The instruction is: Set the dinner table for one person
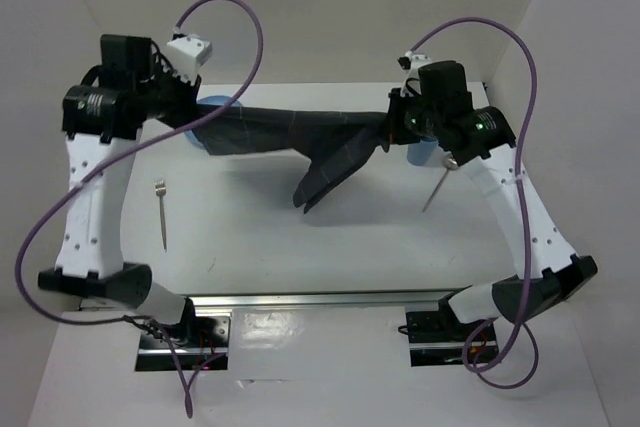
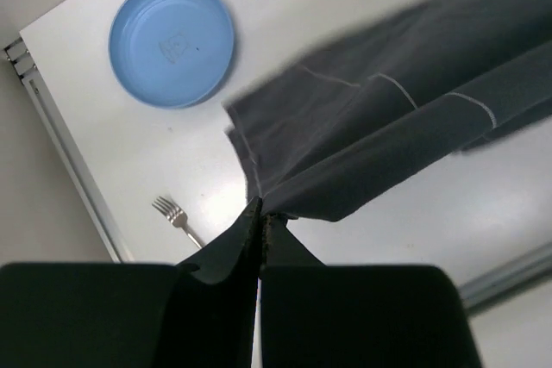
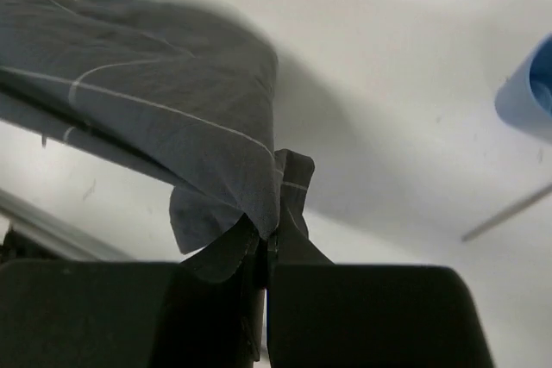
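While both arms reach forward with bent elbows, the left gripper (image 2: 261,213) at ten o'clock and the right gripper (image 3: 269,230) at two o'clock each pinch an end of the dark cloth mat (image 1: 290,132). The mat hangs between them above the white dinner table (image 1: 260,247), which spreads beneath both arms. A fork (image 1: 160,212) lies at nine o'clock and a blue plate (image 2: 172,41) at eleven.

The mat (image 2: 388,135) is matt woven cloth. The plate (image 2: 171,42) is smooth, faintly glossy plastic; the fork (image 2: 175,215) is bright metal. The dinner table (image 2: 310,6) is smooth and matt.
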